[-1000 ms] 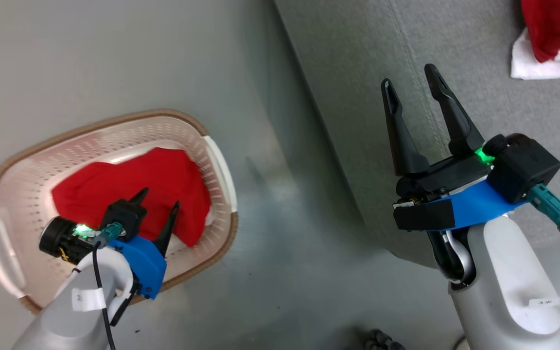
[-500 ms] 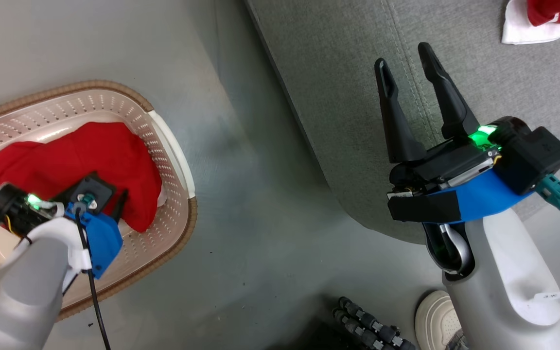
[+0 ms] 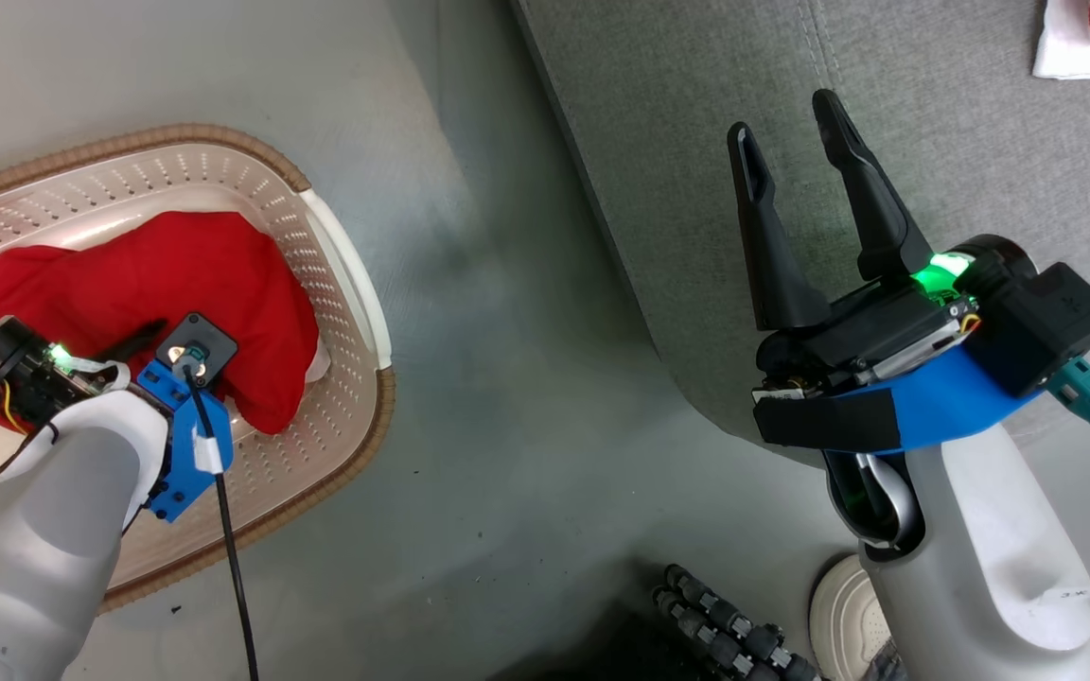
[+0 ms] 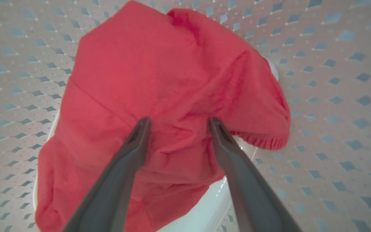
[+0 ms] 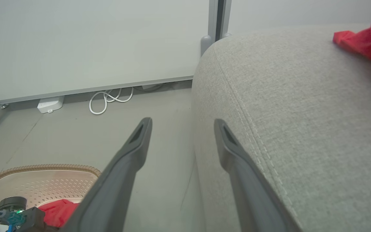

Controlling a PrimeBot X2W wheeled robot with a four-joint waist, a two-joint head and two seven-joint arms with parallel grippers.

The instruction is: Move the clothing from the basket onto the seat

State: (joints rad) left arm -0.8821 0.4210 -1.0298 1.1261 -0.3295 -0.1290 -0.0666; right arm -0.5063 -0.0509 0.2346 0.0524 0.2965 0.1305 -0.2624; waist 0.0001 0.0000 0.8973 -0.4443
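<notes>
Left gripper (image 4: 178, 124), spread, straddles a ridge of the clothing (image 4: 159, 74): probably light and limp; pinch here, not the 4 o'clock hem (image 4: 259, 141). Right gripper (image 3: 782, 113) spread.

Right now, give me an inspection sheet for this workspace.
Surface: smooth grey floor, carrying the cream perforated plastic basket beside the grey woven-fabric sofa.
Job's things: bright red fabric garment lies in the basket; second red garment with white trim lies on the sofa.
Clutter: black segmented object and white shoe at the head view's bottom edge.
Grippers: left gripper open, fingertips against the garment in the basket; right gripper open, empty, over the sofa's edge.
Cables: black cable from the left wrist; white looped cable by the pale wall.
Surroundings: small white box at the wall's foot.
</notes>
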